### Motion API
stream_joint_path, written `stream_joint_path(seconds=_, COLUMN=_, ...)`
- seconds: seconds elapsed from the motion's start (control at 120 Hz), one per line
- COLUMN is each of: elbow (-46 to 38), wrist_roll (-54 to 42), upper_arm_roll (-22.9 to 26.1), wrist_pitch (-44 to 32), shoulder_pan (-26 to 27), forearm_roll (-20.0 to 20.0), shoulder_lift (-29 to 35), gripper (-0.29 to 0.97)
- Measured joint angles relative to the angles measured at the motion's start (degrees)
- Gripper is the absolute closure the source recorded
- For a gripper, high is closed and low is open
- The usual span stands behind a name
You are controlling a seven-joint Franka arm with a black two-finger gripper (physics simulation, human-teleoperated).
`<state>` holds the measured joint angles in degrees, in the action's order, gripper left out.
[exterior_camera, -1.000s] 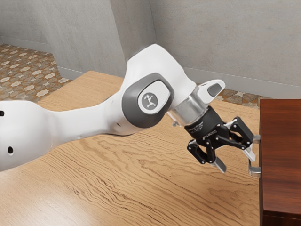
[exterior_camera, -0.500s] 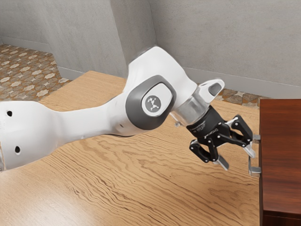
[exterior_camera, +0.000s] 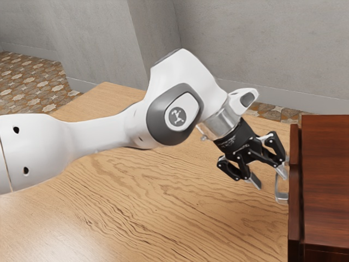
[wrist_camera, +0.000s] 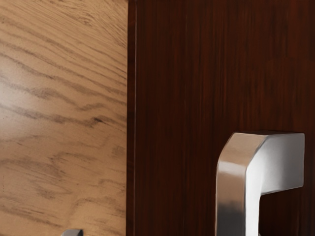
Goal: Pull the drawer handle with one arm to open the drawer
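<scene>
The dark wood drawer cabinet [exterior_camera: 326, 180] stands at the exterior view's right edge. Its drawer front [exterior_camera: 294, 185] sticks out a little from the cabinet body, toward the arm. The silver handle [exterior_camera: 281, 190] is on that front. My black gripper [exterior_camera: 269, 179] is at the handle, open, with one fingertip [exterior_camera: 282, 172] hooked behind the bar and the other out on the table side, apart from it. In the wrist view the handle [wrist_camera: 256, 182] is close under my hand against the drawer front [wrist_camera: 197, 98].
The wooden table [exterior_camera: 163, 213] stretches wide to the exterior view's left of the cabinet, and my white arm [exterior_camera: 109, 136] lies over it. A grey wall [exterior_camera: 245, 38] rises behind. Table grain [wrist_camera: 59, 98] runs beside the drawer front in the wrist view.
My gripper has drawn back toward the exterior view's left with the handle. The drawer front, flush with the cabinet before, now stands out from it by a small gap.
</scene>
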<state>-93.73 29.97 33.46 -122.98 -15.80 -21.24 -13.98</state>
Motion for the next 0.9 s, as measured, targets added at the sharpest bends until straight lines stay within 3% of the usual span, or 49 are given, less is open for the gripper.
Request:
stream_joint_path(seconds=0.3, elbow=-0.24, wrist_roll=-0.89, upper_arm_roll=-3.76, wrist_pitch=3.86, shoulder_pan=-0.33, forearm_roll=0.14, shoulder_lift=1.46, gripper=0.35)
stream_joint_path(seconds=0.475, elbow=-0.33, wrist_roll=-2.23, upper_arm_roll=-9.88, wrist_pitch=6.35, shoulder_pan=3.87, forearm_roll=-0.30, shoulder_lift=2.68, gripper=0.35)
stream_joint_path(seconds=0.675, elbow=-0.89, wrist_roll=-5.39, upper_arm_roll=-22.54, wrist_pitch=9.81, shoulder_pan=12.69, forearm_roll=-4.94, shoulder_lift=5.36, gripper=0.34)
stream_joint_path(seconds=0.9, elbow=-3.12, wrist_roll=-10.13, upper_arm_roll=-24.47, wrist_pitch=12.49, shoulder_pan=10.97, forearm_roll=-8.10, shoulder_lift=7.14, gripper=0.29)
